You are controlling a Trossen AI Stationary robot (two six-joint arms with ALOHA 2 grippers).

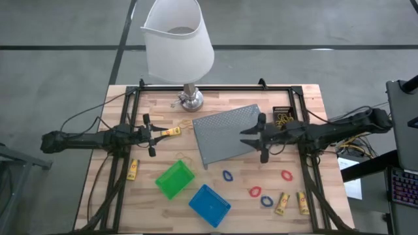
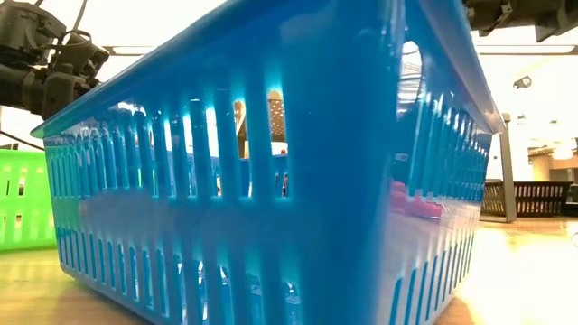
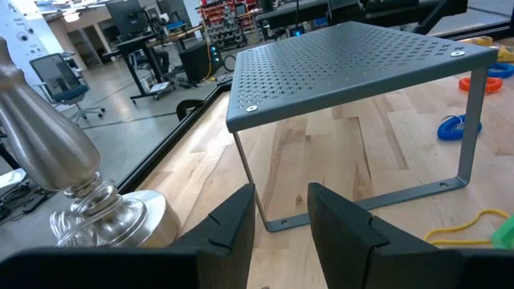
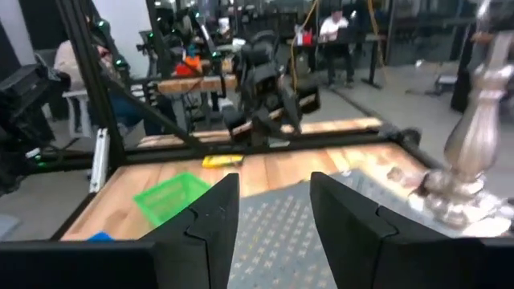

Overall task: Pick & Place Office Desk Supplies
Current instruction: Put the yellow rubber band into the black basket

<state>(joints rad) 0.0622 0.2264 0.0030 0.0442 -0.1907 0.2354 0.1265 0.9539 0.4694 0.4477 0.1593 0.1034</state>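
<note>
Left gripper (image 1: 154,135): jaws standing part open, holding nothing, fingers pointing toward the grey mesh tray (image 1: 225,134); right gripper (image 1: 256,136): jaws parted, holding nothing, hovering over the tray's far edge; green bin (image 1: 175,179) lying nearest the left arm.

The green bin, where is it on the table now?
In the high view, the green bin sits on the table's front-left part, just beside the blue bin and in front of the grey mesh tray.
</note>
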